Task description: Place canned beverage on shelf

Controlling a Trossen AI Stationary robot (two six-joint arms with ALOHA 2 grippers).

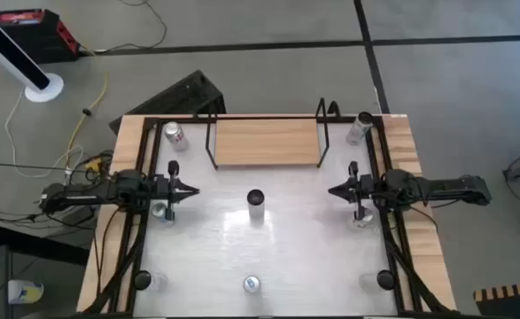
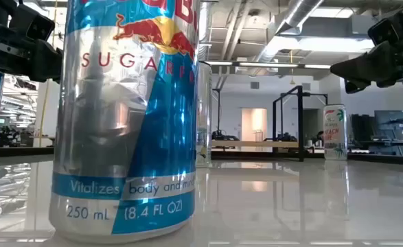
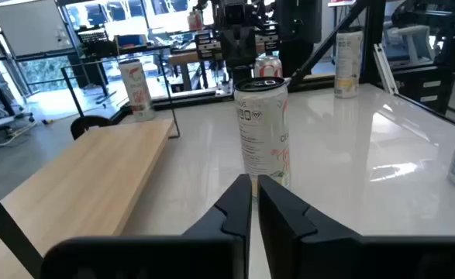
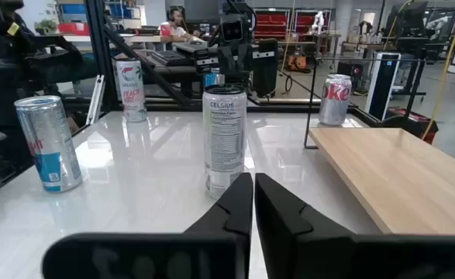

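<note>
Celsius can (image 4: 225,139) label, perhaps unreadable from above.

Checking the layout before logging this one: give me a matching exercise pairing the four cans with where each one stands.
Things:
1. Celsius can
2. Coke can
3. Red Bull can
4. Peach can

Places:
A. beside the right end of the shelf
B. alone in the middle, in front of the shelf
C. farthest from the shelf, right at the low camera
D. beside the shelf's left end

Pairs: 1-B, 2-D, 3-C, 4-A
</note>
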